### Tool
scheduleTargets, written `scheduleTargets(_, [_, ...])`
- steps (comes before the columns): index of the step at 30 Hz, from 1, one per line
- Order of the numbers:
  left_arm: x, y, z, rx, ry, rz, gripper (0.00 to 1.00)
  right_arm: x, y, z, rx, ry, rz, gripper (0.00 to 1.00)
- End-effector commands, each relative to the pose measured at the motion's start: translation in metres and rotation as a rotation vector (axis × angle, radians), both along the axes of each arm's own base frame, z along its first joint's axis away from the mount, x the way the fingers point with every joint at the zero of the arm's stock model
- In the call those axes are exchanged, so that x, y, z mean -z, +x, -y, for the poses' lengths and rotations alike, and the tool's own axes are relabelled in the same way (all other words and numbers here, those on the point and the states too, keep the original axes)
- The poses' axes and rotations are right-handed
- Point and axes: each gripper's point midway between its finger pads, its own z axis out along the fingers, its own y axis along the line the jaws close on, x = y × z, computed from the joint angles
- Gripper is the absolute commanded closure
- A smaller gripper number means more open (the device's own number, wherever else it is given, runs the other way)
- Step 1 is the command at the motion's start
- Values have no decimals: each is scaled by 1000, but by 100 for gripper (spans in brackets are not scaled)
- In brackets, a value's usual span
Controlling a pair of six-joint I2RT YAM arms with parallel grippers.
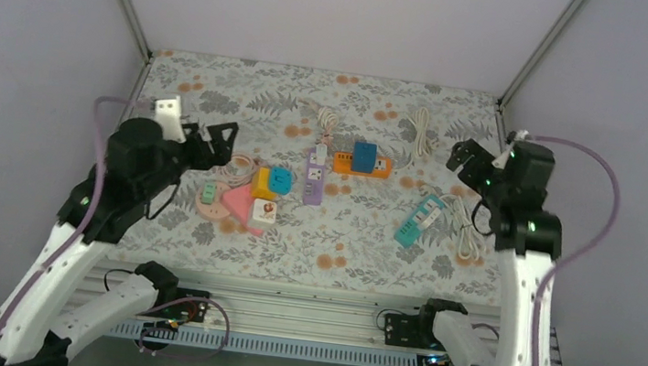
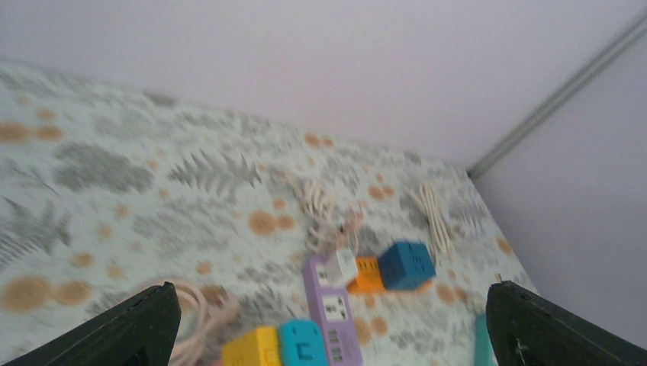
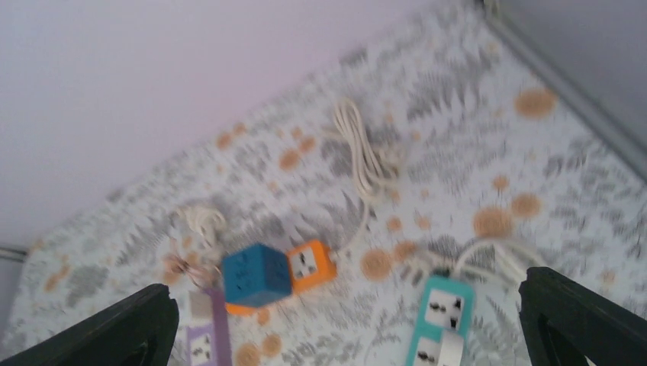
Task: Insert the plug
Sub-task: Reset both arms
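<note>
teal strip (image 3: 440,324) cut off at right wrist view's bottom edge, purple strip (image 2: 333,314) likewise in left wrist view

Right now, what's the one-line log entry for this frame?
left fingers: open, empty | right fingers: open, empty | blue cube adapter: on orange strip | white plug: at purple strip far end

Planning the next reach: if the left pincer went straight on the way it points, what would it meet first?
Likely the back wall, rising above the table ahead of the open left pincer in its wrist view. Depth is unclear; the cyan cube sits lower down, on the table.
</note>
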Motion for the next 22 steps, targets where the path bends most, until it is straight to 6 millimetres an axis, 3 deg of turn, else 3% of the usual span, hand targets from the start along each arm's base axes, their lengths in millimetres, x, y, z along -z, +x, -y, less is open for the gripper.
scheduleTargets(1, [-42,-22,-52,-184,80,168,0,-63,-37,11,31,-110,299,0])
scheduleTargets(5, [-59,-44,-87,-310,112,249,0,-102,-77,20,97,-145,511,0])
scheduleTargets(9, [-55,-62,-119,-444,125,263,0,-113,-98,30,164,-166,578,0])
scheduleTargets(15, [-67,-84,-130,-447,110,363,0,-125,-120,35,203,-171,683,0])
scheduleTargets(22, [-73,-91,-132,-442,102,390,0,-124,-125,37,232,-133,704,0])
